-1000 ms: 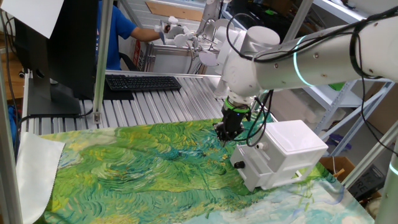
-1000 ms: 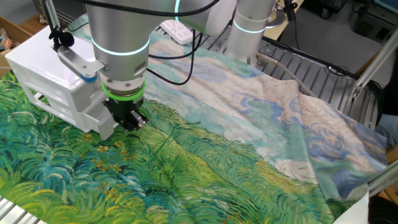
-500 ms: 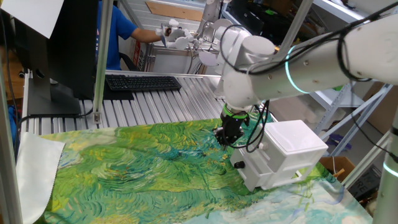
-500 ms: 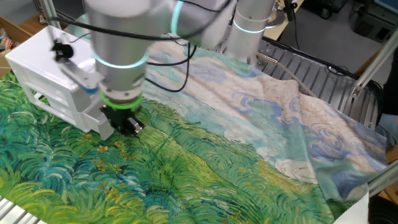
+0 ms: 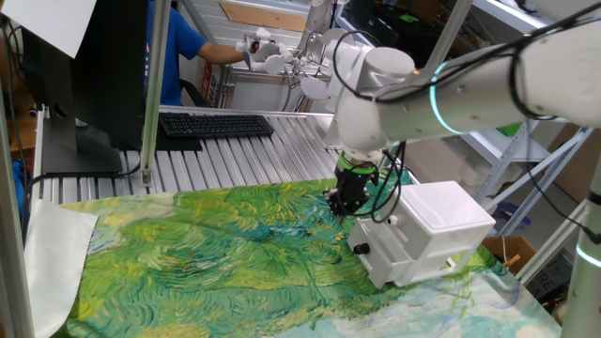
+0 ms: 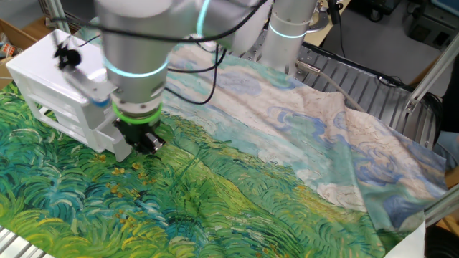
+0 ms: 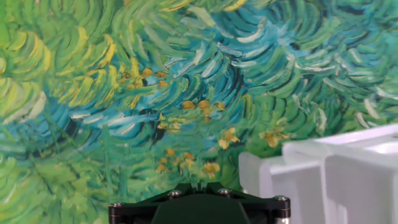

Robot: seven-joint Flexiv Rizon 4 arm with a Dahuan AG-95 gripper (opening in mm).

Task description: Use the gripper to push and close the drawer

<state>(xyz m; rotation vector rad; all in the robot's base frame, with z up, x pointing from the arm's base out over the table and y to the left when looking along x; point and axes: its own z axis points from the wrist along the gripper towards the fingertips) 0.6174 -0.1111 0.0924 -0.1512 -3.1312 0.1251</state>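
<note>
The white box [image 5: 434, 225] stands at the right on the painted cloth. Its lower drawer [image 5: 377, 258] sticks out a little, with a black knob [image 5: 361, 249] on its front. The box also shows in the other fixed view [image 6: 50, 86], where the drawer's front corner [image 6: 118, 147] is just left of my fingers. My black gripper [image 5: 340, 207] with its green ring hangs fingers down, low over the cloth, right beside the drawer front. It also shows in the other fixed view [image 6: 145, 142]. In the hand view the gripper [image 7: 199, 184] is shut and empty, and the drawer's white edge [image 7: 311, 177] is at lower right.
The green and blue painted cloth [image 5: 216, 253] covers the table. A keyboard [image 5: 214, 124] and a monitor [image 5: 84, 75] stand at the back left. A person in blue [image 5: 174, 47] is behind them. Cables [image 5: 387, 192] hang from my wrist over the box.
My arm's upper links have swung a little. The gripper has shifted only slightly, staying next to the drawer front. The drawer looks unmoved.
</note>
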